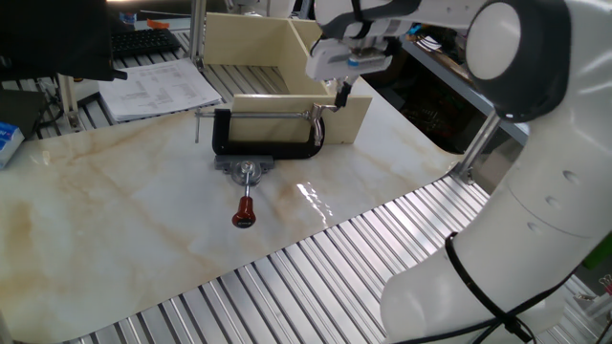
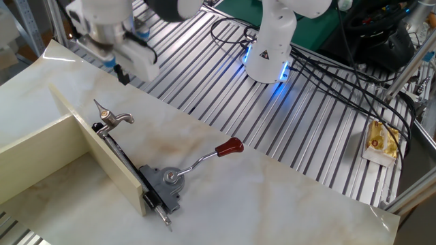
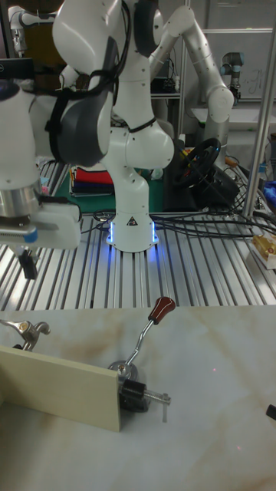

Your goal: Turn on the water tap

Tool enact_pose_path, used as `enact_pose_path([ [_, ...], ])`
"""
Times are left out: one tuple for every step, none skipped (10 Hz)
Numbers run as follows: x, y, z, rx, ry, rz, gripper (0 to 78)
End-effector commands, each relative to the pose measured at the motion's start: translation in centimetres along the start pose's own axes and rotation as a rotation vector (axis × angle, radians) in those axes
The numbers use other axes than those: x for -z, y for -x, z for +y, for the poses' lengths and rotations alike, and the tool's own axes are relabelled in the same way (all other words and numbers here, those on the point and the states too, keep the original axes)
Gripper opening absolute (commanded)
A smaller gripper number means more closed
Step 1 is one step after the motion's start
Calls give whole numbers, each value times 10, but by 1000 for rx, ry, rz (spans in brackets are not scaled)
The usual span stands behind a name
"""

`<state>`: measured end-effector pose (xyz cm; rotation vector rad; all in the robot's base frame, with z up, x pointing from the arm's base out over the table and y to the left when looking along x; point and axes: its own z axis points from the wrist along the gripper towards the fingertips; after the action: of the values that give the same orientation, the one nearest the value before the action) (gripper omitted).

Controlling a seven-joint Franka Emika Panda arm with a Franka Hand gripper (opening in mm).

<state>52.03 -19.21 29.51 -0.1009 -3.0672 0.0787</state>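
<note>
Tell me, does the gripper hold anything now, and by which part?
Nothing is held. The gripper hangs in the air above and apart from the tap, with nothing between its fingers.

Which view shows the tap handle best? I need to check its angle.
The other fixed view: the small metal tap handle stands clear above the beige board. The tall fixed view shows it at the left edge. In one fixed view it is tiny, below the gripper.
</note>
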Motion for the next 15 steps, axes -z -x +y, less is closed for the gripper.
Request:
enact_pose_path([
  [26,12,10,6,37,-19,0],
  [35,19,19,-6,39,-18,0],
  [33,21,27,-18,42,-23,0],
  [32,22,32,-23,40,-25,0],
  [29,23,46,-36,41,-25,0],
  [28,22,56,-40,43,-23,0],
  [27,21,67,-56,42,-24,0],
  [27,18,77,-73,40,-24,0],
  [29,17,81,-73,44,-22,0],
  [32,17,83,-74,54,-15,0],
  [33,18,83,-73,56,-14,0],
  [33,18,83,-68,39,-20,0],
  [33,18,83,-30,-1,-21,0],
  [33,18,83,-7,-6,-16,0],
  [33,18,83,14,2,53,0],
])
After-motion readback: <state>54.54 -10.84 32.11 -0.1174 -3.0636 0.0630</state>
